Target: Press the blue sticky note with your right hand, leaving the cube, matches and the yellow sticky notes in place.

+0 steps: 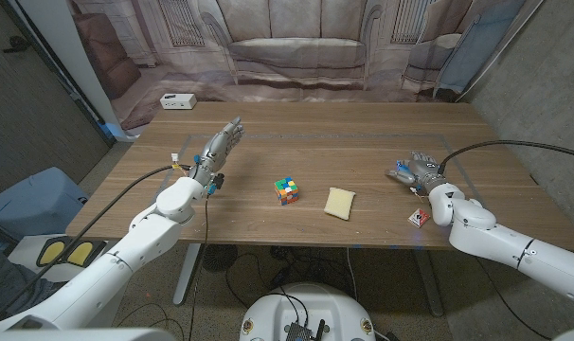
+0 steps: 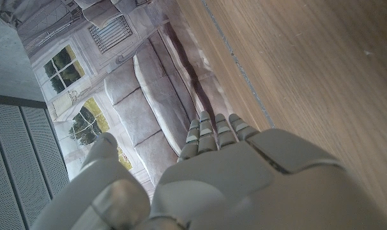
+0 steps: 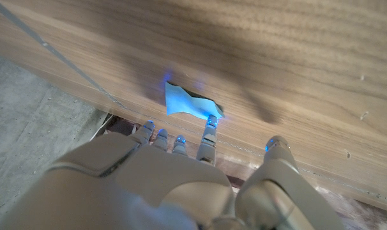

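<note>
The right hand (image 1: 417, 171) lies low over the right part of the wooden table (image 1: 363, 142), fingers extended toward the table's middle and spread apart, holding nothing. In the right wrist view the blue sticky note (image 3: 188, 103) lies on the wood just ahead of that hand (image 3: 181, 179), and one fingertip (image 3: 212, 120) touches its near edge, so the hand is pressing or at least touching the note. The note looks crumpled or curled, not flat; its longer span runs across the line of the fingers, with one pointed corner lifted at the end farther from the touching fingertip. In the head view the note is partly hidden under the hand. The cube (image 1: 286, 190), multicoloured, sits near the table's middle, and the yellow sticky notes (image 1: 340, 203) lie just to its right, turned slightly askew to the table edge, well apart from the right hand. The matches (image 1: 419, 218), a small red and white box, lie close to the front edge beside the right wrist. The left hand (image 1: 218, 152) is held upright on its edge above the left part of the table, fingers straight and together, pointing away from the robot, gripping nothing; the left wrist view shows its back (image 2: 244, 185) with the fingers held straight over the wood. A small white box (image 1: 177, 100) sits at the far left corner.
</note>
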Tool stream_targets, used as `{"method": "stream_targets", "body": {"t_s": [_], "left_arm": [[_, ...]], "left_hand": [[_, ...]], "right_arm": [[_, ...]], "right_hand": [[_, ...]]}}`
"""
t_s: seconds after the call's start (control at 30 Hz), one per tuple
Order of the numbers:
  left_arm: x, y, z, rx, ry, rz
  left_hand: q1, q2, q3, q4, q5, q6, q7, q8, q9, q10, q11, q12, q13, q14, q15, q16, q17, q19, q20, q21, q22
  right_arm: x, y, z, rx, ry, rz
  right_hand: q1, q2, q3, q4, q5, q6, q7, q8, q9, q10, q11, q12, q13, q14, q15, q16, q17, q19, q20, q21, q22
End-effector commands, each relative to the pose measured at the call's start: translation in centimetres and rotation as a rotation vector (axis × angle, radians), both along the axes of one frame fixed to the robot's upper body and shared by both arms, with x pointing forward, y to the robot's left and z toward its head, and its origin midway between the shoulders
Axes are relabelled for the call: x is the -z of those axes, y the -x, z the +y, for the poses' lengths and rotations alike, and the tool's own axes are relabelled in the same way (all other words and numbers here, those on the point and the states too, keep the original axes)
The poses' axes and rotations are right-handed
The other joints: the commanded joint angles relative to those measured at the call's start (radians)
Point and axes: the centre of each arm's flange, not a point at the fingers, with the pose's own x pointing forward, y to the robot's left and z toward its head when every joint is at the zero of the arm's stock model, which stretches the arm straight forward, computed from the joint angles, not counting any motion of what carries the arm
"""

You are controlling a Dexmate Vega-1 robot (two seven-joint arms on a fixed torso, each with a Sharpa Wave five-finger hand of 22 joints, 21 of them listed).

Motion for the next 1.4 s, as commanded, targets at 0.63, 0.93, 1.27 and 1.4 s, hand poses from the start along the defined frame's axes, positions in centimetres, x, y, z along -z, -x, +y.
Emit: {"method": "stream_targets", "body": {"t_s": [0.63,0.93,1.27,1.4], "left_arm": [[0.0,0.4,-0.6,0.004,0.0,-0.006],[-0.2,0.5,-0.8,0.003,-0.003,-0.01],[-0.4,0.4,-0.8,0.008,-0.005,-0.016],[-0.5,0.4,-0.9,0.01,-0.006,-0.02]], "left_hand": [[-0.005,0.01,0.002,-0.006,-0.004,0.01,-0.002,0.001,0.004,0.007,0.003,-0.004,0.002,0.005,0.002,-0.001,0.005,0.002,0.005,-0.005,0.006],[-0.005,0.011,0.002,-0.008,-0.004,0.012,0.0,0.002,0.004,0.007,0.001,-0.005,0.002,0.005,0.0,-0.001,0.005,0.003,0.004,-0.005,0.006],[-0.005,0.012,0.003,-0.009,-0.004,0.013,0.0,0.001,0.004,0.01,0.003,-0.004,0.002,0.006,0.001,-0.001,0.005,0.003,0.003,-0.006,0.006],[-0.005,0.012,0.003,-0.01,-0.004,0.013,-0.001,0.001,0.004,0.008,0.001,-0.005,0.002,0.006,0.0,-0.001,0.005,0.003,0.004,-0.006,0.006]], "right_arm": [[-0.4,1.3,0.0,-0.021,-0.026,-0.057],[-0.2,1.2,-0.2,-0.018,-0.027,-0.05],[0.4,1.4,-0.8,0.013,-0.044,-0.032],[0.4,1.4,-0.7,0.009,-0.044,-0.036]], "right_hand": [[0.0,-0.008,0.007,-0.002,0.003,0.023,0.007,-0.064,0.005,-0.071,0.015,-0.014,0.003,-0.219,0.003,0.003,0.004,-0.202,0.005,0.003,0.004],[0.001,-0.007,0.008,-0.002,0.003,0.051,0.006,-0.055,0.005,-0.068,0.008,-0.014,0.003,-0.217,0.003,0.004,0.003,-0.2,0.004,0.003,0.004],[-0.001,-0.007,0.009,-0.002,0.003,0.093,0.018,-0.043,0.005,-0.045,0.004,-0.007,0.003,-0.211,0.006,0.005,0.003,-0.19,0.004,0.007,0.004],[-0.002,-0.008,0.009,-0.002,0.002,0.12,0.015,-0.036,0.005,-0.033,0.003,-0.004,0.002,-0.207,0.006,0.006,0.003,-0.186,0.004,0.008,0.004]]}}
